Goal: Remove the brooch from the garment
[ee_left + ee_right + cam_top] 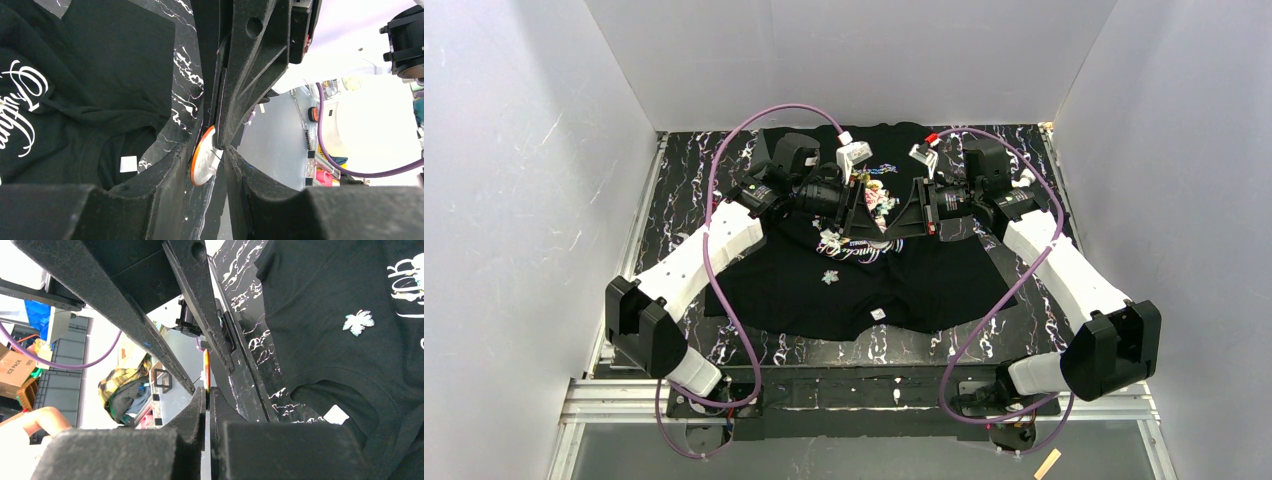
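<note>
1. Nearest the arm bases, the garment (pixel 924 285) lies spread on the black marbled table (pixel 679 205), collar end toward me. Its small white neck label (pixel 877 314) shows at the near edge.

2. Just beyond the label, I note a pale leaf-shaped ornament (pixel 829 277) on the shirt front. I cannot tell whether it is printed or pinned. White cursive lettering (pixel 854 250) runs a little past it.

3. Farther in, both arms reach inward and meet tip to tip over the middle of the shirt, beside the rose print (pixel 879 195).

4. Right gripper (pixel 206 392): jaws pressed together, pinching a round white disc with an orange rim, which I take to be the brooch (pixel 204 162). Seen edge-on from the right wrist, it projects just past the fingertips.

5. Left gripper (pixel 210 149): jaws slightly parted, one finger on either side of the brooch. The orange rim lies at or very near one finger. I cannot confirm contact or any clamping by this claw.

6. Location of the brooch: raised between the two claws and clear of the fabric. In both wrist views the shirt lies off to one side, below it.
</note>
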Controlling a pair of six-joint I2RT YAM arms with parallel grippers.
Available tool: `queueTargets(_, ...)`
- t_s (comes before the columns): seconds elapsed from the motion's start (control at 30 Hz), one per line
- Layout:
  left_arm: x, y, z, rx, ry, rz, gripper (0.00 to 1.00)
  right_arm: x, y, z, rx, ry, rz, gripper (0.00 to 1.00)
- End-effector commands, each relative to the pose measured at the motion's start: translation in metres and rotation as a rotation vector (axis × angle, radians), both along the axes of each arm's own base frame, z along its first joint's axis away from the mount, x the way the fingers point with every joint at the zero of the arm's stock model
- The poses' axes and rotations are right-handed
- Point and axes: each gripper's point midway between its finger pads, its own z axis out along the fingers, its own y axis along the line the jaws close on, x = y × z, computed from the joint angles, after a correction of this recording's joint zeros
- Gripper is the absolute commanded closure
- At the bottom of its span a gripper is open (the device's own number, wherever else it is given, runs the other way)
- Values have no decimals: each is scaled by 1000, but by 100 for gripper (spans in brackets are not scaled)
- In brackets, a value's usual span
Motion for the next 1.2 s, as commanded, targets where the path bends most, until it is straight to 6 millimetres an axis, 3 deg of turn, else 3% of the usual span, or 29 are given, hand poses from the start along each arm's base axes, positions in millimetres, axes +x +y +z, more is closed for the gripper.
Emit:
queueTargets(0.0,3,0,6,8,-41,-2,71,-9,0,23,61,-62,37,99)
queueTargets(0.37,3,0,4,10,-44,-7,85,-15,1,30,105,-40,76,99)
queueTargets(0.87,4,0,0,23,-66,-2,92,-16,2,35,128,-22,94,99)
queueTargets(1.17,4,12,-3,87,-167,-40,91,-15,0,23,76,-49,73,99)
